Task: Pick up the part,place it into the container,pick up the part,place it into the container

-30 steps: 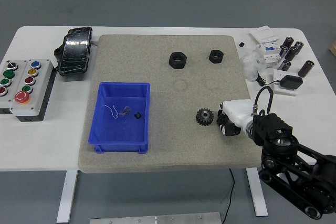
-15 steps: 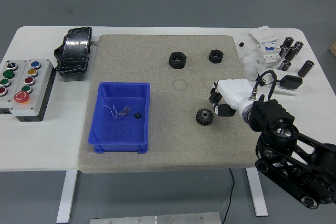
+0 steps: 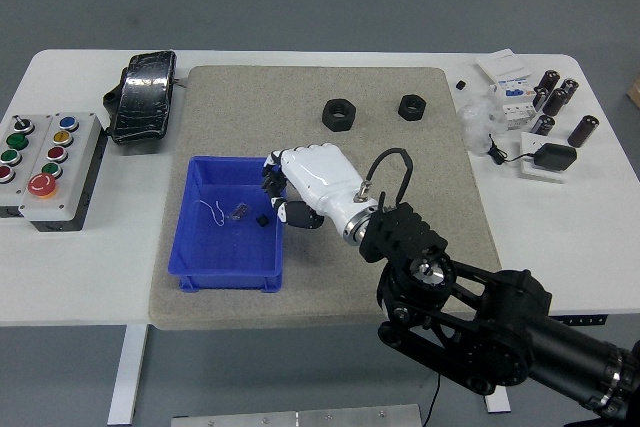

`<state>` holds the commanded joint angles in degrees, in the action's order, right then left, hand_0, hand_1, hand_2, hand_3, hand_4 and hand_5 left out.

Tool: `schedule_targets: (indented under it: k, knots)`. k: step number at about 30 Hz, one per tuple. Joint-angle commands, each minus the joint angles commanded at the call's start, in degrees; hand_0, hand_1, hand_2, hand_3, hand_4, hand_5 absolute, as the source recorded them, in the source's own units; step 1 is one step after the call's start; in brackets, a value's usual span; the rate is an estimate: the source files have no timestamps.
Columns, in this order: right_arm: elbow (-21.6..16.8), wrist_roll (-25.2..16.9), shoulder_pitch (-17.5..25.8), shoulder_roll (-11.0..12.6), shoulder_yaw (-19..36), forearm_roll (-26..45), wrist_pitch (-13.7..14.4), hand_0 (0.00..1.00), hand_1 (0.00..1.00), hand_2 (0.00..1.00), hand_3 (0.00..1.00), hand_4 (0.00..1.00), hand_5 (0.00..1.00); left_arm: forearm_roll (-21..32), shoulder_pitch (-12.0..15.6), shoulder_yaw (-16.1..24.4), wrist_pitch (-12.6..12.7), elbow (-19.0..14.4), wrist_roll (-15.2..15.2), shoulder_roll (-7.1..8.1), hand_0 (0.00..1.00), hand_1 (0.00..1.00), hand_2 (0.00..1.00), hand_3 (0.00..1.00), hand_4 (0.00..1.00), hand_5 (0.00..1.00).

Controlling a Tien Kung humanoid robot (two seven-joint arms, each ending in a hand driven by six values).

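Right hand: your right hand [image 3: 290,192] sits over the right rim of the blue bin [image 3: 194,219], knuckles up, fingers [image 3: 272,185] curled under the white palm shell. Whether they close on anything you cannot tell; the shell covers the grip.
Gear: no toothed gear shows anywhere on the grey mat [image 3: 300,117]. My guess is that it is still on the mat, hidden under the right wrist, but nothing in view proves it.
Handling: if you later hold a gear, treat it as dense and rigid, with teeth that bite the pads and a smooth bore that does not. Pinch across the toothed rim, not the faces.
Bin contents: a thin white wire [image 3: 211,211], a small clear piece [image 3: 238,211] and a small black part [image 3: 263,219] lie on the floor. All look light and easily scattered by a dropped load.
Remaining parts: two black hex nuts [image 3: 338,114] [image 3: 411,106] rest on the far mat, well apart from the hand. They are stiff and faceted; grip flat to flat.
Hidden: the fingertips and the bin's right wall beneath the hand are masked.
Left hand: out of view.
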<state>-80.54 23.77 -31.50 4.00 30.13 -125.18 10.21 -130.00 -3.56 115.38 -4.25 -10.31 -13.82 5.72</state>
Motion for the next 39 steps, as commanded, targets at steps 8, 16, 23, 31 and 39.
schedule_targets:
  k: [8,16,23,31,39]
  knots:
    - [1.36,-0.55,-0.9,-0.47,-2.9,-0.41,3.6,0.723,0.766,0.783,0.73,0.472,0.095,0.0,0.14,1.26,0.18,0.0,-0.3,-0.1,0.662,0.611,0.556,0.61,0.658,0.309]
    - [2.03,1.66,-1.24,-0.4,-4.32,0.78,-2.45,0.781,0.825,0.838,0.801,0.625,0.122,0.0,0.24,-0.01,0.28,0.0,-0.1,-0.09,0.662,0.611,0.554,0.609,0.658,0.31]
    - [0.57,2.43,-0.37,-0.15,-2.82,0.86,-3.46,0.78,0.83,0.845,0.825,0.667,0.15,0.0,0.78,0.31,0.44,0.0,-0.24,-0.05,0.662,0.611,0.555,0.61,0.659,0.309]
    - [-4.3,-0.02,2.96,1.1,4.3,6.49,4.68,0.726,0.787,0.805,0.775,0.692,0.18,0.0,0.71,-0.06,0.36,0.0,-0.17,-0.27,0.662,0.611,0.555,0.61,0.659,0.308]
    - [-8.28,7.32,9.99,8.91,14.13,7.85,-1.22,0.546,0.758,0.851,0.889,0.825,0.275,0.0,0.9,0.11,0.53,0.0,-0.15,-0.21,0.662,0.611,0.555,0.61,0.657,0.305]
